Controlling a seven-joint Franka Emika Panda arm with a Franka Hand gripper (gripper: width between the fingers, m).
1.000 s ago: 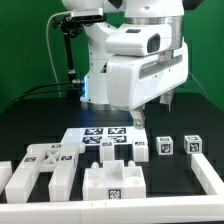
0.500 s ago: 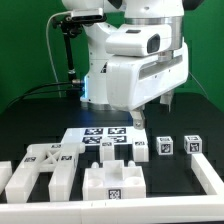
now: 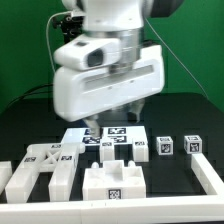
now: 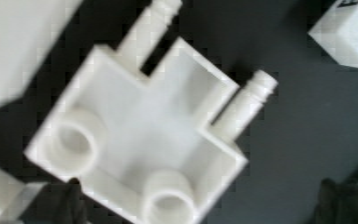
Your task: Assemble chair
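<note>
The chair parts lie apart on the black table. In the exterior view, a cross-braced panel (image 3: 45, 166) is at the front left, a slotted frame (image 3: 112, 181) at the front middle, and two small tagged blocks (image 3: 165, 146) (image 3: 193, 145) at the right. My gripper (image 3: 112, 124) hangs above a white piece, open and empty. In the wrist view, a white piece with two pegs and two round sockets (image 4: 140, 120) lies below my gripper (image 4: 202, 202). The dark fingertips (image 4: 37, 200) stand wide apart on either side of it and touch nothing.
A long white part (image 3: 211, 176) lies at the front right and another white part (image 3: 6, 176) at the front left edge. More white pieces show at the edges of the wrist view (image 4: 25, 45) (image 4: 350, 38). The big white arm body (image 3: 105, 75) hides the back of the table.
The arm has swung toward the exterior view's left and the wrist has turned. The gripper now hangs over the white piece with two pegs. The parts on the table have not moved.
</note>
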